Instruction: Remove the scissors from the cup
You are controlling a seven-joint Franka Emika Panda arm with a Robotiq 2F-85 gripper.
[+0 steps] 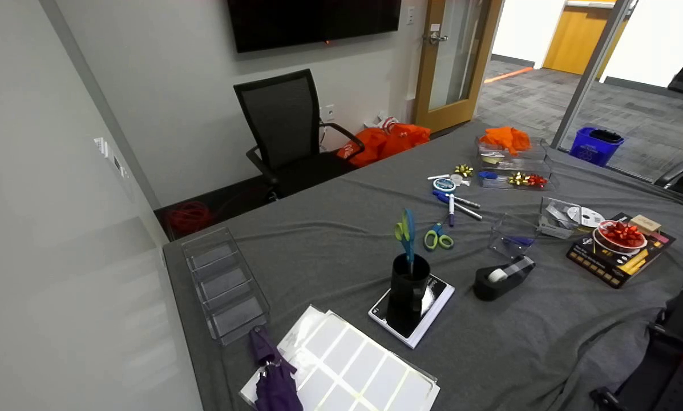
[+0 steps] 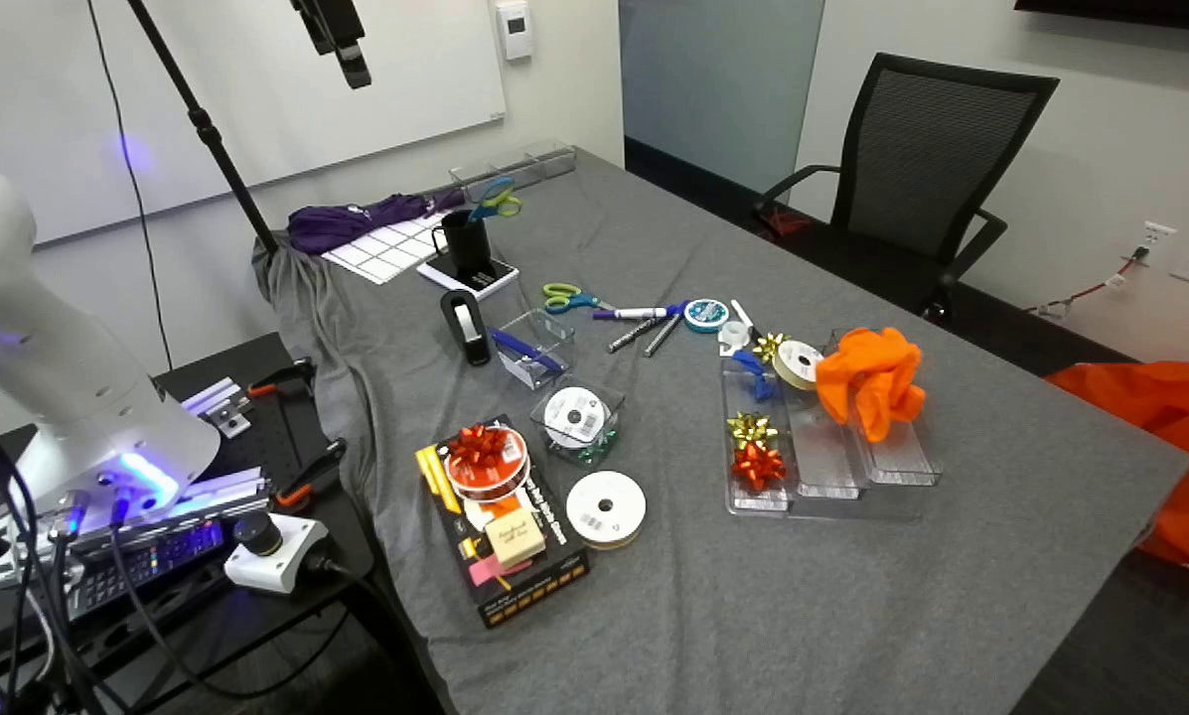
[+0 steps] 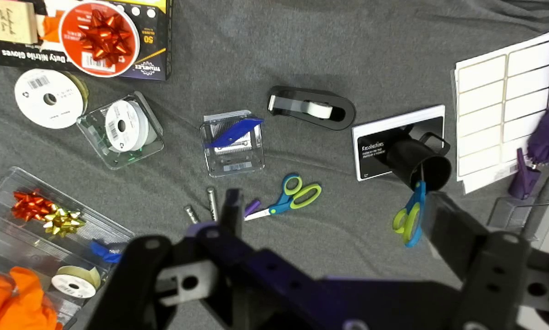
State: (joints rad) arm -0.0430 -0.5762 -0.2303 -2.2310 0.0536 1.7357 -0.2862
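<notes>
So the end effector [image 3: 338, 211] has its fingers [image 3: 453, 229] spread well apart, and it's hanging pretty high above the worktop [image 1: 330, 251], pointing down. Both exterior views only catch part of it at the edge of frame. The white arm [image 2: 87, 367] stands beside the worktop, but its upper part is cut off, so I can't tell you how the elbow's bent.

From the wrist view, one finger lines up just beside the handles of the scissors [image 3: 414, 211], though it's well above them. The scissors sit in the cup [image 3: 407, 158], blades down, blue and green handles poking past the rim and leaning away from the cup's own handle. Its wall goes all round the blades. Cup's upright on a pad [image 3: 370, 160].

As for clutter: tape dispenser [image 3: 313, 107] just beside the pad, label sheets [image 3: 506, 110] near it on the other side, umbrella [image 3: 547, 123] along their edge. A loose pair [image 3: 283, 201] lies flat near the cup, its tip by a marker [image 2: 639, 314]. Then there's a clear box [image 3: 219, 160] with a blue item [image 3: 233, 133] in it.
</notes>
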